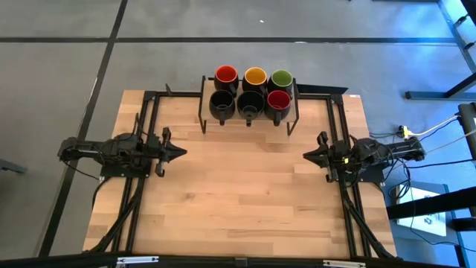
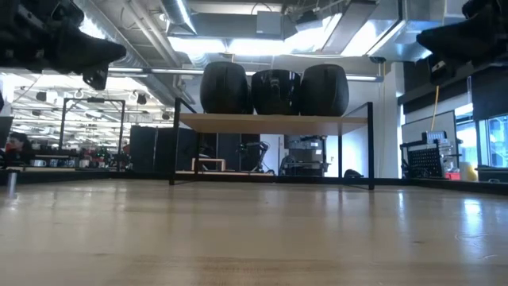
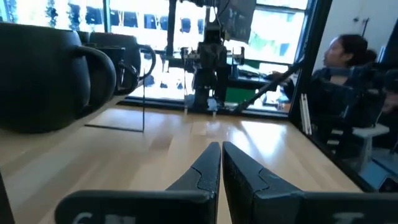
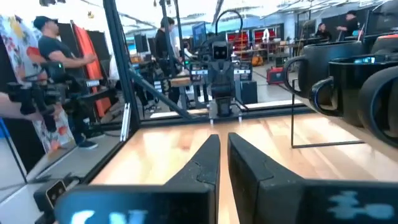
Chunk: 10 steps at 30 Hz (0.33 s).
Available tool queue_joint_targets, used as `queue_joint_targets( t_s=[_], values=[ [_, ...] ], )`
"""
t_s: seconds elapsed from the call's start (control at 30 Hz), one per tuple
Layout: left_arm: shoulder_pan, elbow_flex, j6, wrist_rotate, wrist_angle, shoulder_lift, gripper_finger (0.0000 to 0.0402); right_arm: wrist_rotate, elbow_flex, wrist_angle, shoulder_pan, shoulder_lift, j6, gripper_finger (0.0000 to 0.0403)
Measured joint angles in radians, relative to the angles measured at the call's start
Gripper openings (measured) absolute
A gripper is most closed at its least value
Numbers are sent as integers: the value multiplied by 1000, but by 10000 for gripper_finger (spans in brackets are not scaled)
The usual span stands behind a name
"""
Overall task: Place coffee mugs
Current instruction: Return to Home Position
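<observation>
Six black mugs [image 1: 251, 91] stand upright in two rows on a small raised wooden shelf [image 1: 249, 115] at the table's far edge. The far row shows red [image 1: 226, 74], yellow-orange [image 1: 255, 76] and green [image 1: 281, 78] insides; the near row holds two black [image 1: 222, 102] and one red [image 1: 278, 100]. In the low view three mugs [image 2: 275, 89] show on the shelf. My left gripper [image 1: 181, 153] hovers shut at the table's left, pointing right. My right gripper [image 1: 307, 155] hovers shut at the table's right, pointing left. Both are empty.
The shelf stands on thin black metal legs [image 1: 203, 119] with open room beneath it [image 2: 270, 155]. A black metal frame [image 1: 152, 97] runs along the table's edges. People [image 4: 56, 56] stand in the room beyond the table. Bare wood [image 1: 245, 193] lies between the arms.
</observation>
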Motion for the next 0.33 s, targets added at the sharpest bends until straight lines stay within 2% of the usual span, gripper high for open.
queue_joint_targets(
  t_s=[0.13,0.33],
  values=[
    [0,-55,-20,1,46,0,12,11,-53,14,0,1,25,21],
    [0,-58,-7,5,54,0,12,-29,-89,41,0,1,7,21]
  ],
)
